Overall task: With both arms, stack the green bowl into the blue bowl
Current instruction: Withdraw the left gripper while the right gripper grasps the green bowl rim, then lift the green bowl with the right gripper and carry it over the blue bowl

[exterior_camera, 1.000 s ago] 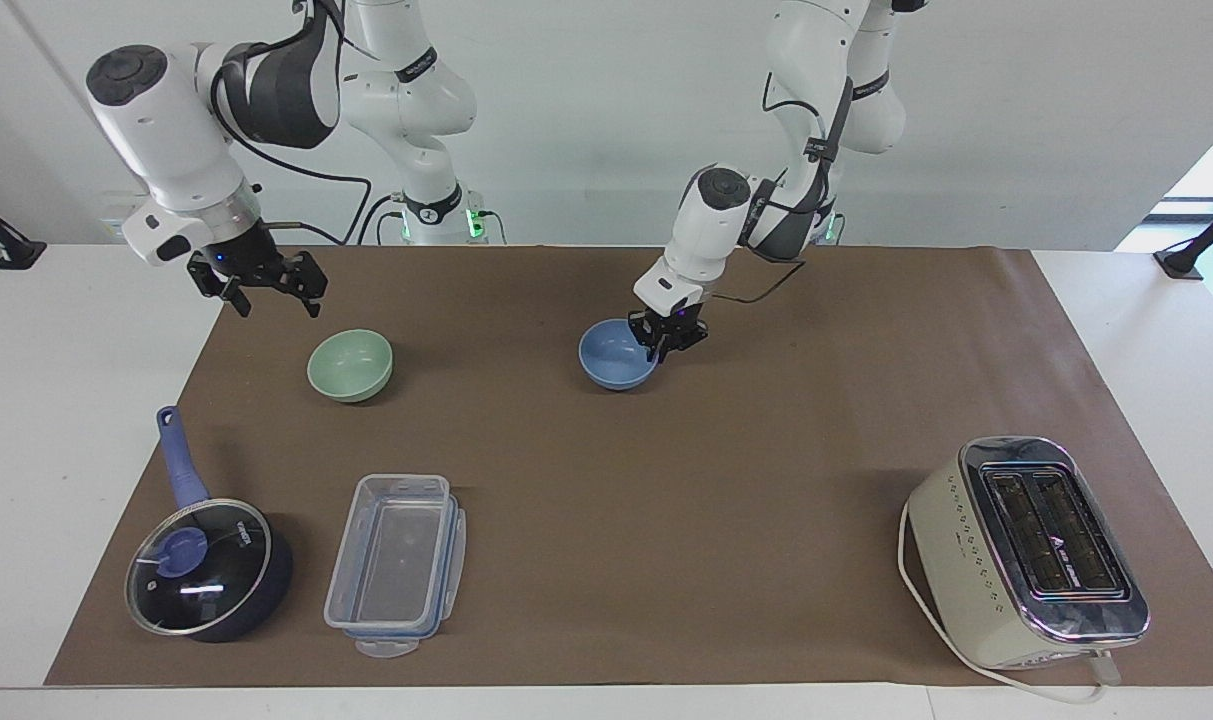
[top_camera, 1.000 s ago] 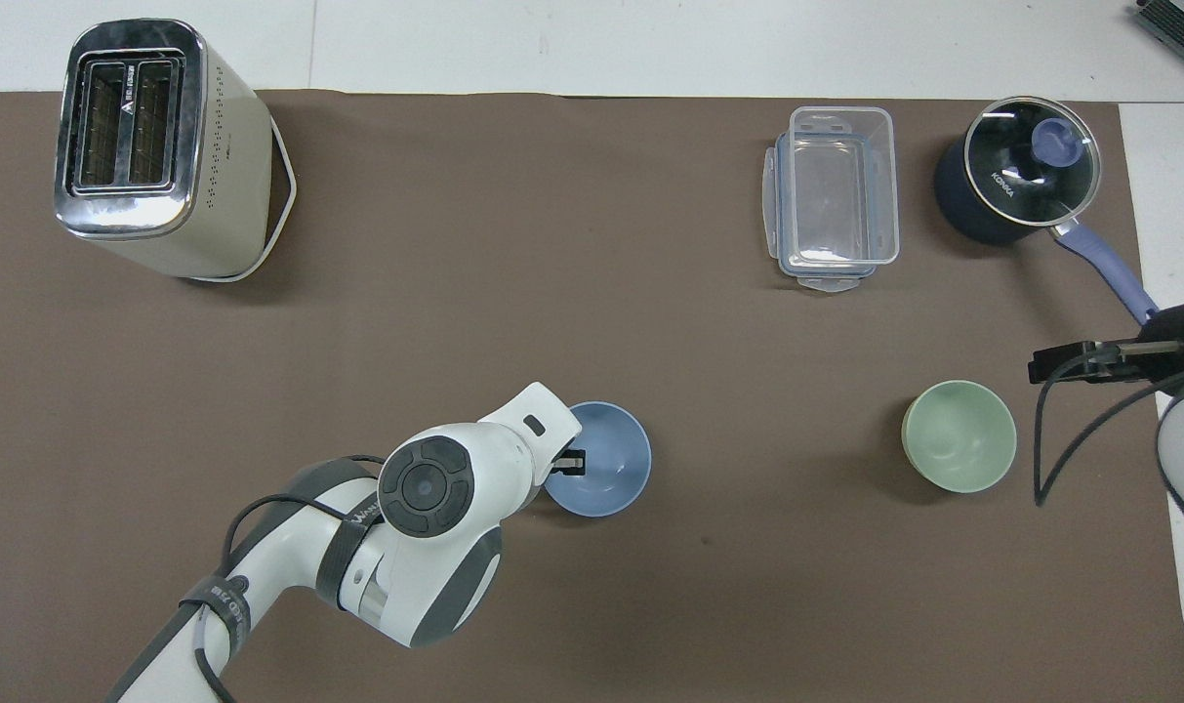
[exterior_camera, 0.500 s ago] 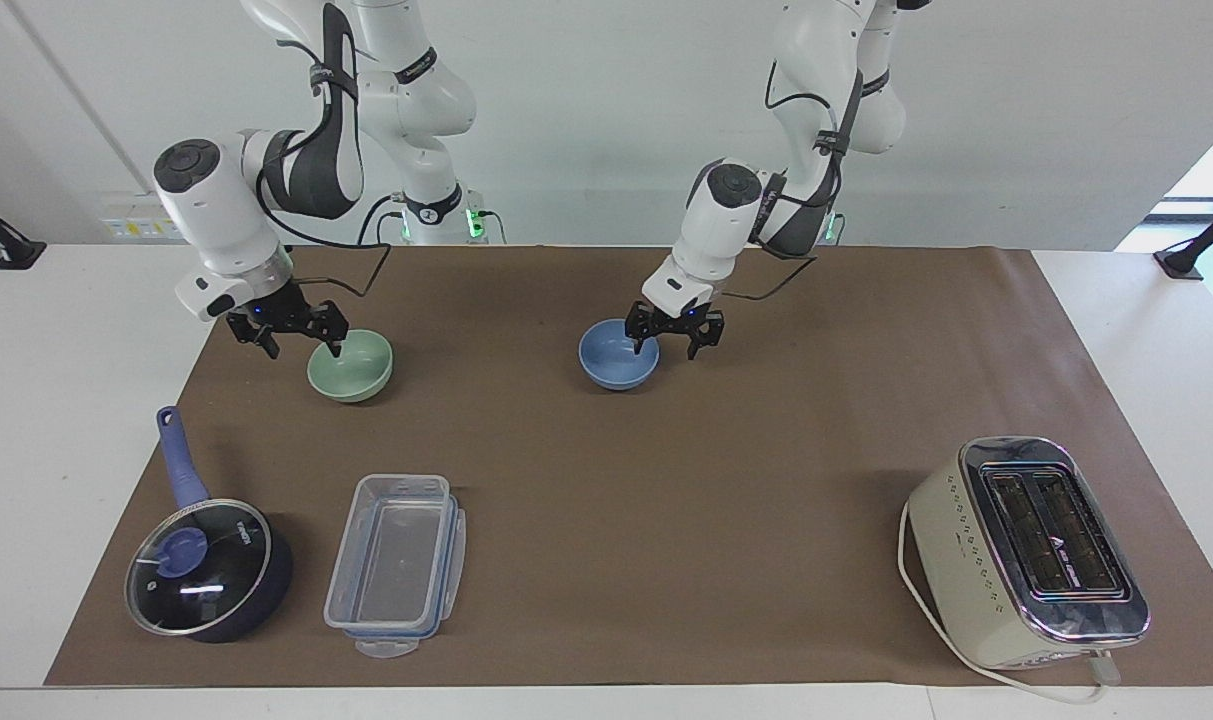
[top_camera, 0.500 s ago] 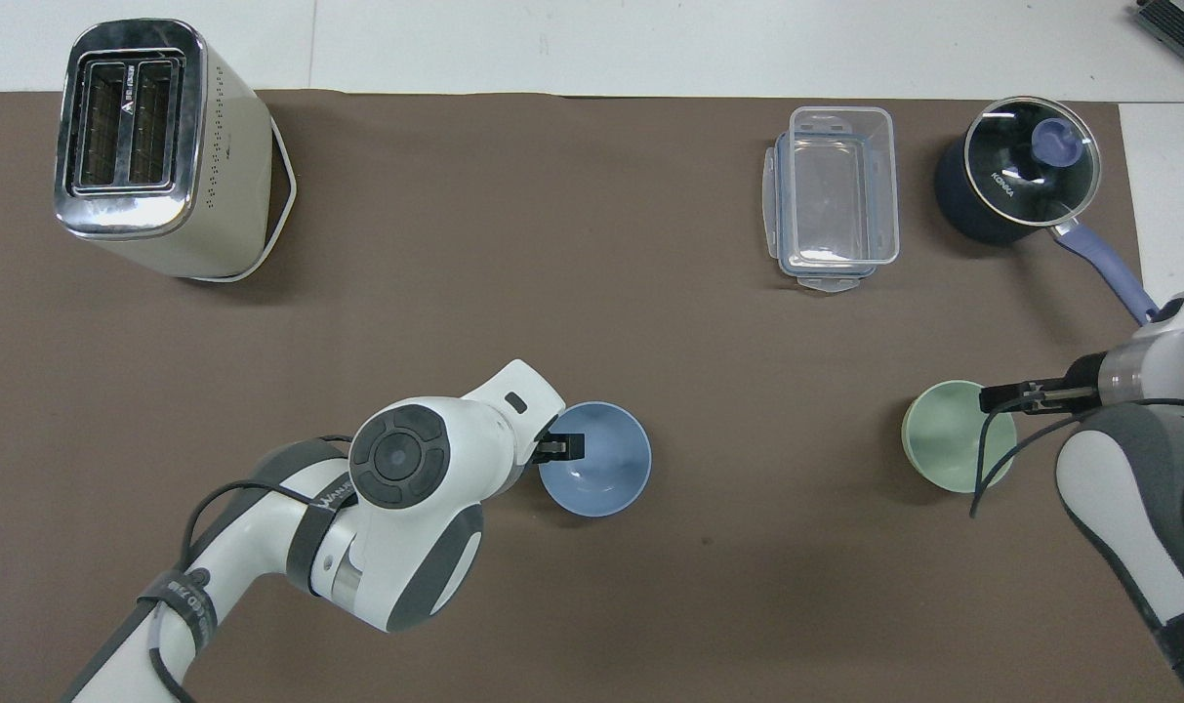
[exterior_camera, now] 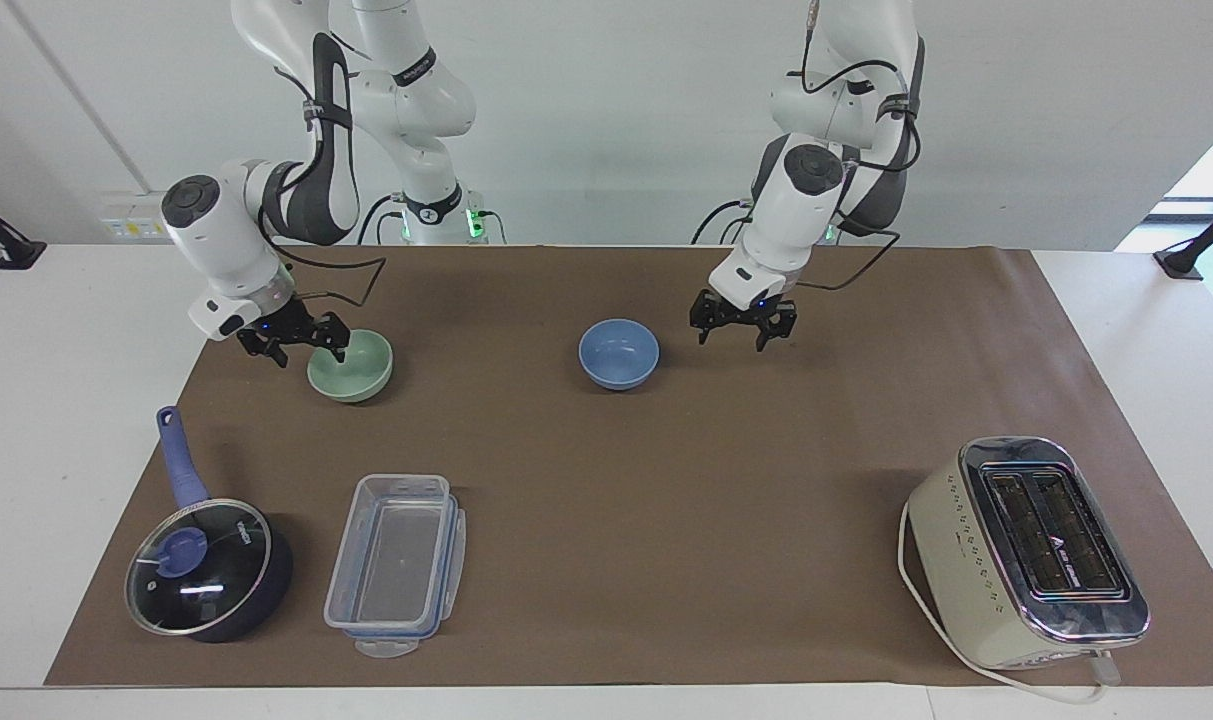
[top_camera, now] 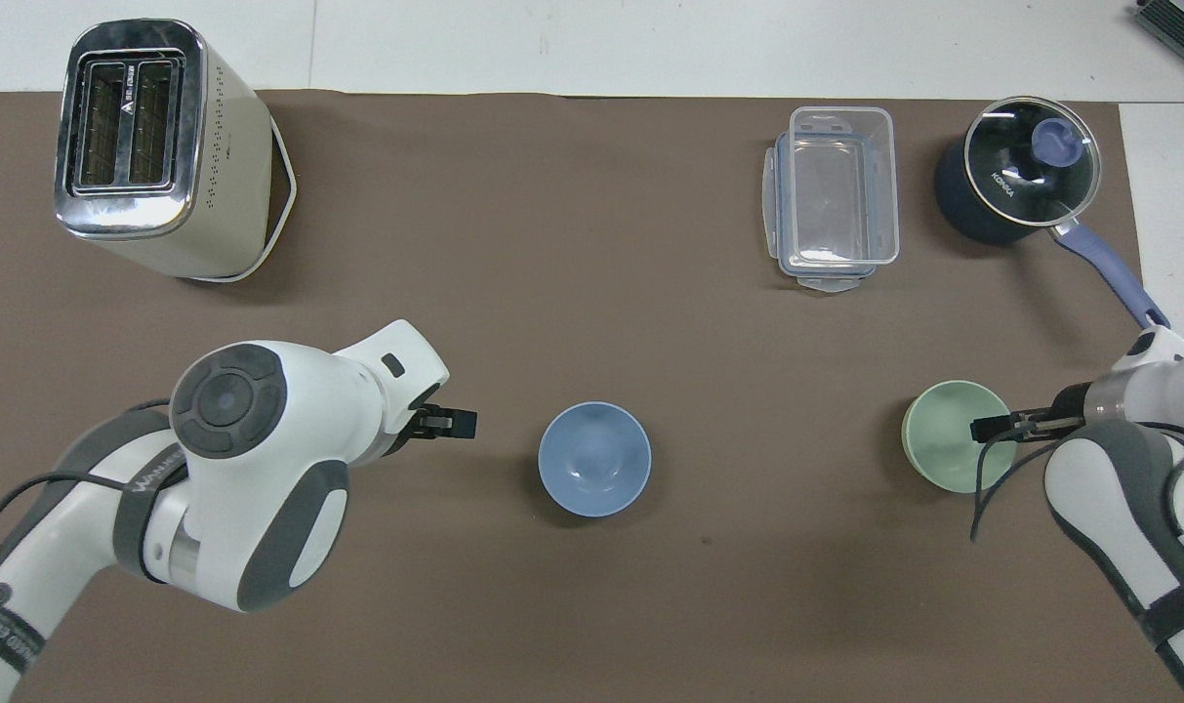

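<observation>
green bowl [top_camera: 953, 438] rim partly covered by right claw [top_camera: 992, 428], saucepan handle [top_camera: 1119, 287] end hidden by arm

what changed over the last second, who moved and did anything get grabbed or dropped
The left gripper let go of the blue bowl and drew back, open. The right gripper came down, open, onto the green bowl rim. Both bowls kept their places.

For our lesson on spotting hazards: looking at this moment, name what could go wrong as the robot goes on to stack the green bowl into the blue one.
1. The right gripper straddles only the rim of the green bowl; so thin a hold may tip or drop it.
2. The blue bowl stands free, with the left gripper open beside it, so a knock could slide it.
</observation>
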{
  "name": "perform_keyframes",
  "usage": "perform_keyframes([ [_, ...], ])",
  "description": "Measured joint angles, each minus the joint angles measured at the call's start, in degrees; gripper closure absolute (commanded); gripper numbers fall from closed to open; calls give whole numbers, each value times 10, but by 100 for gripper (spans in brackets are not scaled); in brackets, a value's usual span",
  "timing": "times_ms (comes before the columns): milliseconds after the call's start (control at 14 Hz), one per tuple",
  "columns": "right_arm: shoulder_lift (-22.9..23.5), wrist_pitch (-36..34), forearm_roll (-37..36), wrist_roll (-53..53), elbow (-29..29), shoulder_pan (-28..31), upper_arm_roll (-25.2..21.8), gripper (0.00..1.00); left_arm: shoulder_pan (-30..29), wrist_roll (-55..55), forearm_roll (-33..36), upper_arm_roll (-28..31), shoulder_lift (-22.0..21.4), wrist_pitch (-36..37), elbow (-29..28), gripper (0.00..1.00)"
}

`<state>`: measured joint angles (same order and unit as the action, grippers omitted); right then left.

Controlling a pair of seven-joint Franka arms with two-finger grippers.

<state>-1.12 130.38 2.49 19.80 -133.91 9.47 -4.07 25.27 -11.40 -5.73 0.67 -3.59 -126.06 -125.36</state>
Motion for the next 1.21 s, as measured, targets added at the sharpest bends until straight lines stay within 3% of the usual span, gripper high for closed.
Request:
perform_keyframes([
  [143, 4, 9, 3, 7, -7, 0, 0, 3, -39, 55, 1, 1, -11, 56, 35, 0],
  [286, 10, 17, 4, 10, -10, 3, 0, 44, -74, 101, 2, 1, -14, 120, 89, 0],
  [429, 16, 26, 5, 14, -10, 8, 0, 100, -114, 154, 3, 1, -15, 176, 144, 0],
  [714, 17, 27, 30, 15, -9, 12, 0, 100, -186, 226, 16, 2, -15, 231, 227, 0],
  [929, 19, 23, 31, 15, 4, 12, 0, 100, -207, 237, 29, 2, -5, 284, 289, 0],
  [1214, 4, -76, 41, 15, 83, 12, 0, 100, -224, 238, 29, 2, 33, 338, 359, 0],
])
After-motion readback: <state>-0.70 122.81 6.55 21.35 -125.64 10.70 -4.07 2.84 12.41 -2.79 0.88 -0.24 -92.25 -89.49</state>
